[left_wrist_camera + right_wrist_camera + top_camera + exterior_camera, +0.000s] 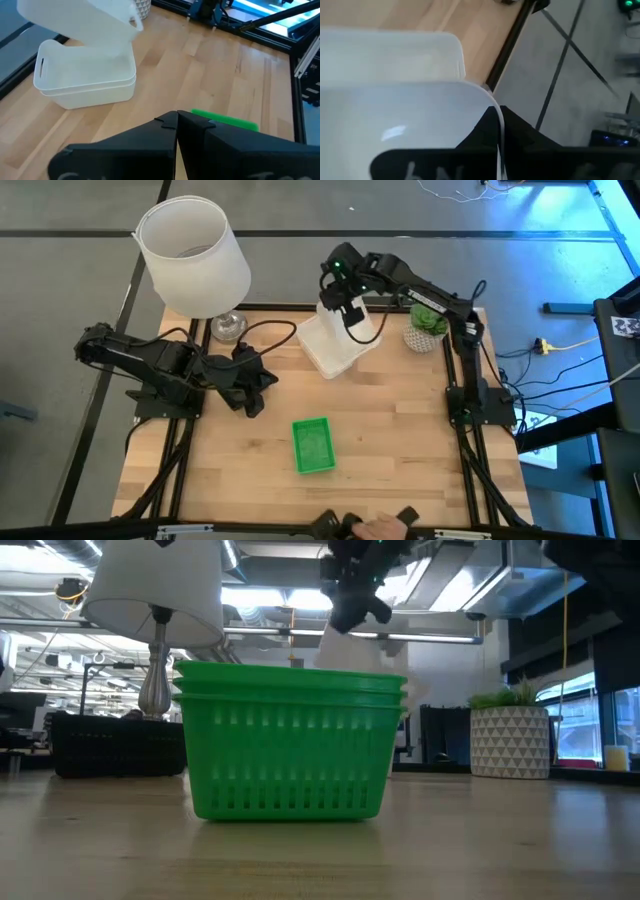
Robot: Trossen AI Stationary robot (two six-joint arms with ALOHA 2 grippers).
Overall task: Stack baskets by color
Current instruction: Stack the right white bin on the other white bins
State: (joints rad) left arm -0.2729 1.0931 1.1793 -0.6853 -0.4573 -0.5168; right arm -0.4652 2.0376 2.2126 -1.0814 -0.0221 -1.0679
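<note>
Green baskets (290, 740) nearest, nested in one stack at the table's front centre. Behind, white lampshade (192, 255) at the far left corner. White baskets (85, 75) stacked near the far edge, middle. Third white basket (405, 122) held tilted above that stack, pinched by right gripper (350, 305). Left gripper (176, 125) pressed together, empty, low at left. Small potted plant (428, 325) far right.

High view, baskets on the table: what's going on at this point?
The right gripper is shut on a white basket, holding it tilted above the white stack at the table's far side. The green stack sits near the front. The left gripper is shut, empty, waiting over the table's left part.
</note>
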